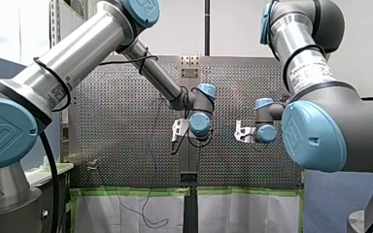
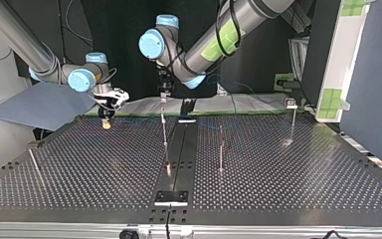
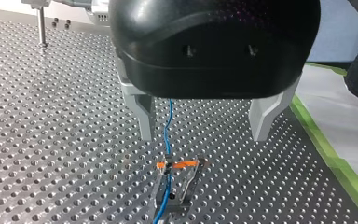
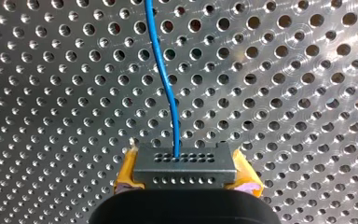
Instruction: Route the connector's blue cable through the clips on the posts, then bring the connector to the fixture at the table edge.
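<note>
In the right wrist view my right gripper [image 4: 185,175] is shut on a dark grey connector [image 4: 185,162], a yellow pad on each side. The blue cable [image 4: 162,79] leaves the connector and runs ahead over the perforated table. In the top view my right gripper [image 2: 107,121] hangs low over the table at the far left. My left gripper [image 3: 205,136] is open, its pale fingers [image 3: 144,114] astride the blue cable [image 3: 168,126]. The cable passes under it into a clip with orange parts [image 3: 181,164] on a post. In the top view my left gripper [image 2: 163,95] hovers over that post [image 2: 164,130].
More thin posts stand on the table: one in the middle [image 2: 221,149], one at the far right [image 2: 293,119], one at the left [image 2: 34,162]. A black plate [image 2: 170,197] sits at the near edge on the dark centre strip. Green tape [image 3: 335,158] marks the table's border.
</note>
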`<action>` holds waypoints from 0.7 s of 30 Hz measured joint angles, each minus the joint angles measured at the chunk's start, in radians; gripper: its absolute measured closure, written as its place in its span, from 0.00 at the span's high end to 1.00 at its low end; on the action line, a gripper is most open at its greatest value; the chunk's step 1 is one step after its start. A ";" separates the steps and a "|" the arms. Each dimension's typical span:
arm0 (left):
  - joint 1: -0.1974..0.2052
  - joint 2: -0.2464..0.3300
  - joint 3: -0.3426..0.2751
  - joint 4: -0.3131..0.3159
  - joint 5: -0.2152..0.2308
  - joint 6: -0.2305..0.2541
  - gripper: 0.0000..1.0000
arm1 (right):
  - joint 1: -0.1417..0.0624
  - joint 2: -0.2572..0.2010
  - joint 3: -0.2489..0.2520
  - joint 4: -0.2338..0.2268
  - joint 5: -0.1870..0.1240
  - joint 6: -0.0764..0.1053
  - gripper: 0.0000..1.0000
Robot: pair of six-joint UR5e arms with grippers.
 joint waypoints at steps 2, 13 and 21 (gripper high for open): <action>0.000 0.000 0.000 0.000 0.000 -0.002 1.00 | 0.000 0.000 0.000 0.001 0.000 0.000 0.00; -0.006 0.006 -0.005 0.000 -0.018 -0.003 1.00 | 0.001 0.000 0.000 0.004 0.000 0.000 0.00; -0.020 0.063 -0.061 0.051 -0.042 -0.013 1.00 | 0.001 0.000 0.000 0.002 0.000 0.000 0.00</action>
